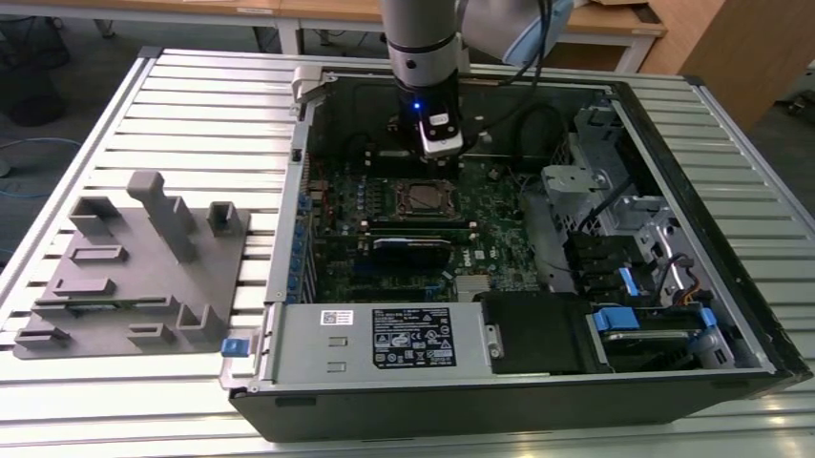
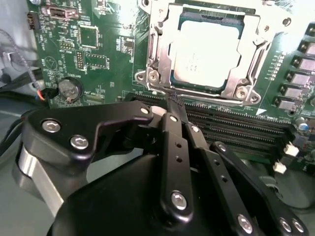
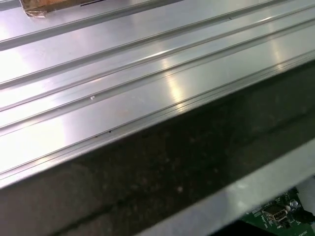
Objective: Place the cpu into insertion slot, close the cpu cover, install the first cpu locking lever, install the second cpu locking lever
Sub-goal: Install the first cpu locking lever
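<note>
Inside an open computer case (image 1: pixel 662 239) on a ribbed metal counter (image 1: pixel 191 114), the black tool (image 2: pixel 173 101), fingers pressed together and holding nothing, hovers beside the insertion slot (image 2: pixel 147 59). The cpu (image 2: pixel 209 49) sits there, framed by the cpu cover (image 2: pixel 251 54). "DELL" is legible on the circuit board.

A ribbed metal surface (image 1: pixel 153 105) is seen carrying an open computer case (image 1: pixel 510 382). A grey fixture block (image 1: pixel 134 272) is laid on it, toward the exterior view's left, just beside the case.

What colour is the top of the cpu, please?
Silvery-grey, clearest in the second wrist view: the cpu.
</note>
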{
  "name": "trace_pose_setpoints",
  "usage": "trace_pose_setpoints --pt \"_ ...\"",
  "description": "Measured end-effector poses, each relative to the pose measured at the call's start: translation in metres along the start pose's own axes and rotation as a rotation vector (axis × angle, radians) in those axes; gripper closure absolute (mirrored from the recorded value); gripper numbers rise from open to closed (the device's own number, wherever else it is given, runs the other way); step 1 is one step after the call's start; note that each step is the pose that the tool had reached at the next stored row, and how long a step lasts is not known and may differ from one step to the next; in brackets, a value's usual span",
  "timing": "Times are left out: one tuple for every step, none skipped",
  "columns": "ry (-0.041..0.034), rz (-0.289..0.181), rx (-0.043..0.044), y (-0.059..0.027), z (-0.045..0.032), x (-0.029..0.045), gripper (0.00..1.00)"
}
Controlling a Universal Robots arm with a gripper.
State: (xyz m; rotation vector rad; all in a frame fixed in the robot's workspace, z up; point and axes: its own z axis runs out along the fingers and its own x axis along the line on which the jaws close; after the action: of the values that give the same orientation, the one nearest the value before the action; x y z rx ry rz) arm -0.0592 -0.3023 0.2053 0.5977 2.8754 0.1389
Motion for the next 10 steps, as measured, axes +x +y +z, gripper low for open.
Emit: trace_pose_setpoints --pt "0.0000 0.000 -0.0001 0.0001 -0.0006 -0.0001 0.89" --pt "-0.0001 0.000 -0.0002 0.0001 -0.0005 -0.0001 0.89" --pt "-0.0001 0.000 -0.0003 0.0001 -0.0005 -0.0001 0.89" --pt "-0.0001 0.000 -0.0002 0.0001 -0.0005 -0.0001 0.89" --pt "0.0000 0.000 -0.0002 0.0001 -0.0006 -0.0002 0.89" --pt "-0.0001 0.000 -0.0001 -0.0001 -0.0006 -0.0002 0.89" --pt "-0.0010 0.000 -0.0005 -0.0003 -0.0005 -0.0002 0.89" --pt "-0.0033 0.000 -0.0015 -0.0005 -0.0004 -0.0003 0.89" --pt "-0.0065 -0.001 -0.0029 -0.0008 -0.0001 -0.0004 0.89" --pt "-0.0106 -0.001 -0.0048 -0.0012 0.0002 -0.0005 0.89"
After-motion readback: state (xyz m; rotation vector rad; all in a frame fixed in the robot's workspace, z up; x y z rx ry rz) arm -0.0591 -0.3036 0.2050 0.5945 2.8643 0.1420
